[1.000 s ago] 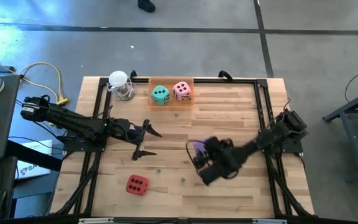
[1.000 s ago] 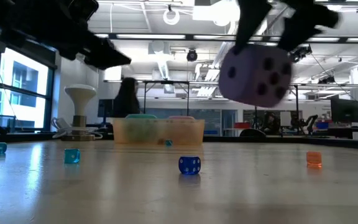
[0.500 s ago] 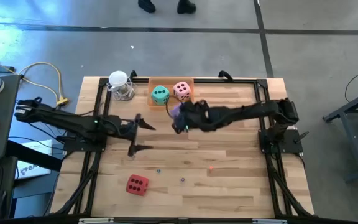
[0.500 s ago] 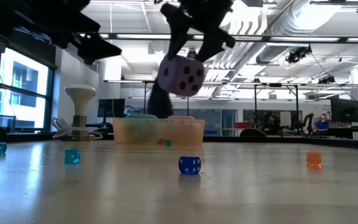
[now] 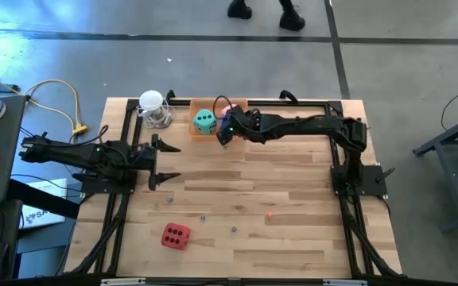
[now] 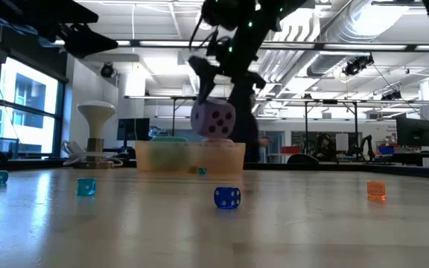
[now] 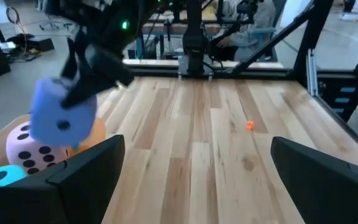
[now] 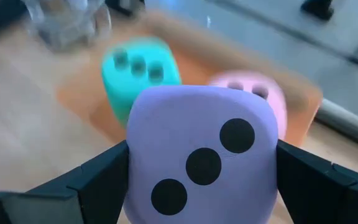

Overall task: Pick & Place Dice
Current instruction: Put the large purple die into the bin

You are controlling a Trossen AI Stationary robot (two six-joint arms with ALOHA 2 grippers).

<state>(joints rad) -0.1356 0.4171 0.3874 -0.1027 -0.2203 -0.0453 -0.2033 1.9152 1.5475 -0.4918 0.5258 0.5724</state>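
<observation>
Right hand (image 5: 227, 127) clamped on purple die (image 6: 213, 120) above orange tray (image 6: 191, 157), teal die (image 5: 204, 121) and pink die (image 7: 25, 147) in tray, left hand (image 5: 160, 161) apart, well short of tray, red die (image 5: 175, 236) farther off

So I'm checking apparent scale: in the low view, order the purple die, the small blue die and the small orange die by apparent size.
1. Purple die, held by the right gripper
2. Small blue die
3. Small orange die
</observation>
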